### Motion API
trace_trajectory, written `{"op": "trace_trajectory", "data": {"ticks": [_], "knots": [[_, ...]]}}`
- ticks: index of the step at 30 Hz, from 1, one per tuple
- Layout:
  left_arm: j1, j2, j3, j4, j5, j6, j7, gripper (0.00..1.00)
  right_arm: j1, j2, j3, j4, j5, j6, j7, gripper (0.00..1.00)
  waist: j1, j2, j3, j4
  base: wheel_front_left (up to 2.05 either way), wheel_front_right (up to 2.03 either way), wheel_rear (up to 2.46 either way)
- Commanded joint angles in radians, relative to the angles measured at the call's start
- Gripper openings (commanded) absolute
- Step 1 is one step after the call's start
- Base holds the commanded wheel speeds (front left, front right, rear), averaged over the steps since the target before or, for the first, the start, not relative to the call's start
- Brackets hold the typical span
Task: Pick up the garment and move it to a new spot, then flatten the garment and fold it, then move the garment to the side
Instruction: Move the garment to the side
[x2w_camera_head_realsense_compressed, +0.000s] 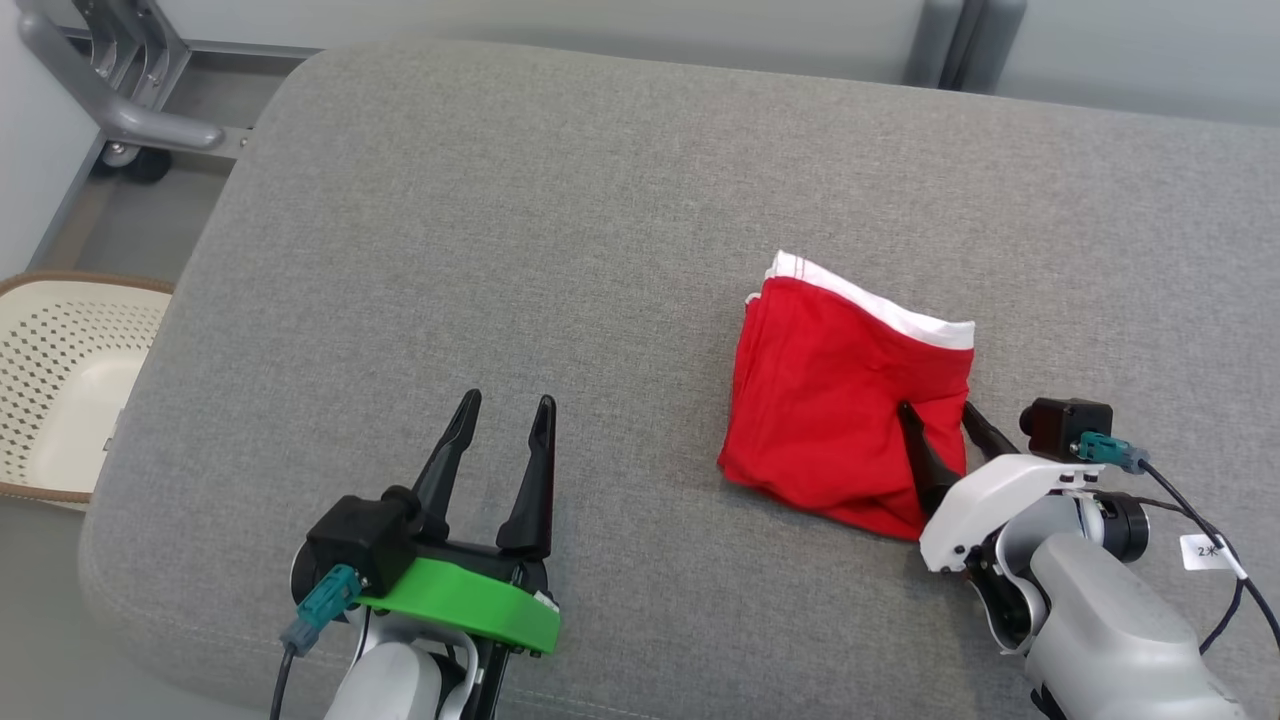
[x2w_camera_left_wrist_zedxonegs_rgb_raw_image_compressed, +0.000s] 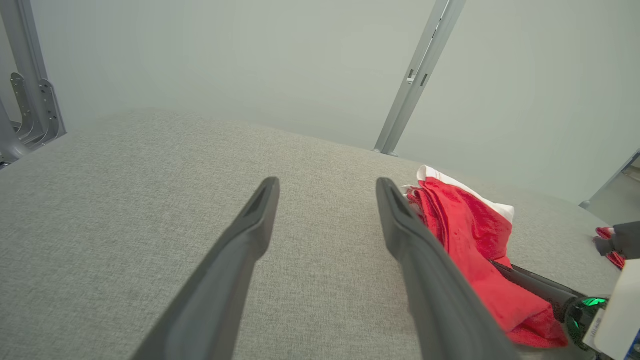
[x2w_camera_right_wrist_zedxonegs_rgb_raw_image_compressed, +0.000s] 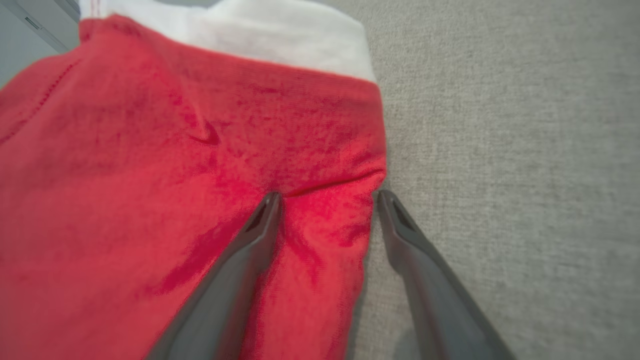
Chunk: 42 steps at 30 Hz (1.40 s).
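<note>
The garment (x2w_camera_head_realsense_compressed: 850, 395) is red with a white band along its far edge, folded into a compact bundle on the grey cushion (x2w_camera_head_realsense_compressed: 560, 250) at centre right. My right gripper (x2w_camera_head_realsense_compressed: 940, 412) stands open at the garment's near right corner, one finger over the red cloth and the other just past its edge; in the right wrist view the gripper (x2w_camera_right_wrist_zedxonegs_rgb_raw_image_compressed: 327, 195) straddles the garment (x2w_camera_right_wrist_zedxonegs_rgb_raw_image_compressed: 175, 175) edge with cloth between the fingers. My left gripper (x2w_camera_head_realsense_compressed: 508, 400) is open over bare cushion, well to the left. The left wrist view has that gripper (x2w_camera_left_wrist_zedxonegs_rgb_raw_image_compressed: 327, 182) empty, the garment (x2w_camera_left_wrist_zedxonegs_rgb_raw_image_compressed: 470, 240) to its right.
A cream perforated basket (x2w_camera_head_realsense_compressed: 60, 380) stands on the floor off the cushion's left edge. A grey metal cart frame (x2w_camera_head_realsense_compressed: 120, 90) is at the far left corner. Bare cushion stretches left and beyond the garment.
</note>
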<state>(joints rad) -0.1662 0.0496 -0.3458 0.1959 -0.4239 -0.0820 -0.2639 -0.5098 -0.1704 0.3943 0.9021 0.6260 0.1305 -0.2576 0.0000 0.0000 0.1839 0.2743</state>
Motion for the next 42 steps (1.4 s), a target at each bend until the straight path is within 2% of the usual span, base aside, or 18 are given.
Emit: {"op": "trace_trajectory", "data": {"ticks": [1,3,5,6,7,14,21,26,32,42], "knots": [[-0.015,0.003,0.000,-0.001,0.005,0.003,0.001,1.00,0.009,0.013,0.022,0.029,0.021,0.000,0.028,1.00,0.0000,0.0000,0.008,0.009,0.00,0.00,0.00],[-0.015,0.003,-0.001,-0.001,0.004,0.004,0.001,1.00,0.005,0.011,0.039,0.047,0.032,0.000,0.029,0.98,0.0000,0.0000,0.010,0.012,0.00,0.00,0.00],[-0.013,0.003,-0.002,0.001,0.003,0.003,0.001,1.00,0.004,0.008,0.054,0.066,0.037,0.000,0.035,0.40,0.0000,0.0000,0.011,0.012,0.00,0.00,0.00],[-0.013,0.003,-0.003,0.002,0.002,0.003,0.001,1.00,0.001,0.004,0.062,0.077,0.036,0.000,0.035,0.17,0.0000,0.0000,0.011,0.011,0.00,0.00,0.00],[-0.012,0.003,-0.005,0.004,0.001,0.001,0.001,1.00,0.000,0.003,0.070,0.087,0.036,0.000,0.036,0.00,0.0000,0.0000,0.011,0.010,0.00,0.00,0.00],[-0.009,0.003,-0.001,0.013,-0.002,0.000,0.001,1.00,-0.033,-0.025,0.081,0.093,0.031,-0.002,0.004,0.00,0.0000,0.0000,0.001,-0.012,0.00,0.00,0.00],[-0.008,0.003,-0.003,0.013,-0.003,-0.007,0.001,1.00,-0.045,-0.042,0.045,0.039,0.020,-0.001,-0.006,0.00,0.0000,0.0000,-0.015,-0.040,0.00,0.00,0.00],[0.005,0.003,-0.009,0.009,0.013,-0.014,0.001,1.00,-0.006,-0.040,0.010,-0.009,0.004,-0.001,-0.007,0.00,0.0000,0.0000,-0.042,-0.086,0.00,0.00,0.00],[0.020,0.003,0.002,0.011,0.024,-0.012,0.001,1.00,0.041,-0.027,-0.012,-0.038,-0.007,-0.001,-0.007,0.00,0.0000,0.0000,-0.084,-0.188,0.00,0.00,0.00],[0.014,0.003,-0.002,0.013,0.078,-0.015,0.001,1.00,0.081,-0.007,-0.004,-0.063,-0.006,-0.001,-0.007,0.00,0.0000,0.0000,-0.103,-0.412,0.00,0.00,0.00]]}}
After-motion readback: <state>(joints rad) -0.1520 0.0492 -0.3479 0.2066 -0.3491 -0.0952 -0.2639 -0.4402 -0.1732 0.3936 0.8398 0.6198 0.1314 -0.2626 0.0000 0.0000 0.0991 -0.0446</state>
